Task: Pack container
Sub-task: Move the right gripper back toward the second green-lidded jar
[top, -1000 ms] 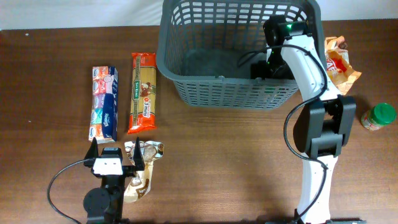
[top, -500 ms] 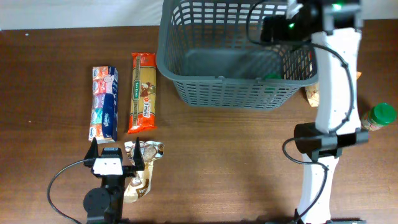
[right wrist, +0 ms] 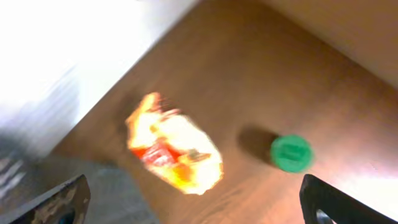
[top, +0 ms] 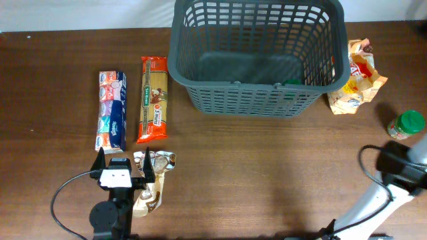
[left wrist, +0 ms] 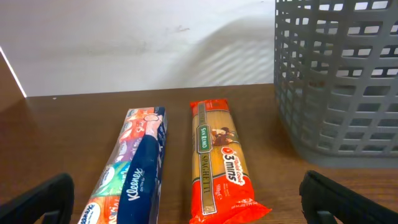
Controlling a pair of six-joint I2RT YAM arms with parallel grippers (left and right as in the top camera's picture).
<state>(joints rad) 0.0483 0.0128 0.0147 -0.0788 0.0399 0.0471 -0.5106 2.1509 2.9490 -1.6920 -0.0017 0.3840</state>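
Observation:
The container (top: 247, 100), a big dark grey lattice basket, stands at the back centre, and its wall (left wrist: 339, 74) fills the right of the left wrist view. A small green item (top: 290, 83) shows inside near its front right corner. My left gripper (top: 123, 165) is open and empty at the front left, above a foil packet (top: 152, 190). Ahead of it lie a tissue pack (left wrist: 134, 168) and an orange spaghetti packet (left wrist: 221, 165). My right gripper (right wrist: 199, 211) is open and empty, high above the right side. Its blurred view takes in a yellow-orange snack bag (right wrist: 174, 149) and a green-lidded jar (right wrist: 291, 152).
The snack bag (top: 357, 77) lies just right of the basket, and the jar (top: 405, 125) stands near the table's right edge. My right arm (top: 400, 173) reaches in at the front right corner. The tissue pack (top: 111, 110) and the spaghetti (top: 153, 99) lie side by side left of the basket.
My right arm has lifted out of the basket and swung back to the front right corner. The left arm and the packets on the left have not moved.

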